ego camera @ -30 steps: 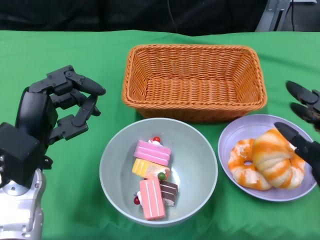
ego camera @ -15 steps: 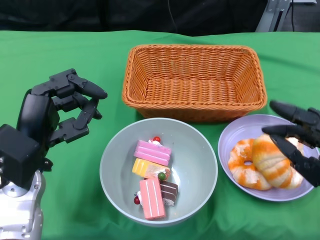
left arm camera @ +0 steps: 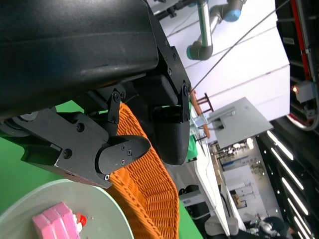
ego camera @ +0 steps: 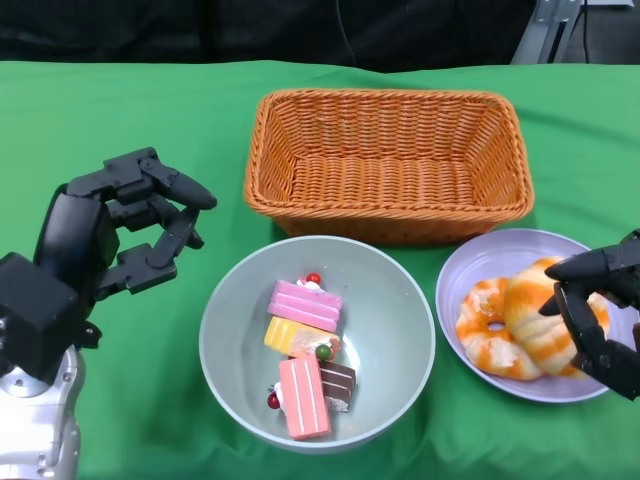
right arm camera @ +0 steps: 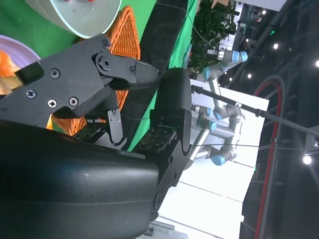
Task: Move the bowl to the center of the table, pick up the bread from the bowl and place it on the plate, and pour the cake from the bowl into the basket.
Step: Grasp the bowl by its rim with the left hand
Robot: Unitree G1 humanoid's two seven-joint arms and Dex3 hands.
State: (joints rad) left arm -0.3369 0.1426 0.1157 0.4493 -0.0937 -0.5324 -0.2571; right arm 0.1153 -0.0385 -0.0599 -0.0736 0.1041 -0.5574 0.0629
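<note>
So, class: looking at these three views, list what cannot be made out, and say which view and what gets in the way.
- Right hand, head view: cut off by the picture's edge; whether it grips the bread is unclear.
- Plate, head view: its right side is hidden by that hand.
- Bowl, right wrist view: cut off by the picture's edge.
- Basket, left wrist view: partly hidden behind the left hand.

Bowl (ego camera: 400,330) at the table's (ego camera: 120,110) near centre, cake pieces (ego camera: 305,355) inside it; basket (ego camera: 388,160) directly behind the bowl; plate (ego camera: 470,275) just right of the bowl, bearing bread (ego camera: 520,325); left hand (ego camera: 120,235) left of the bowl; right hand (ego camera: 600,310) over the plate's right side.
</note>
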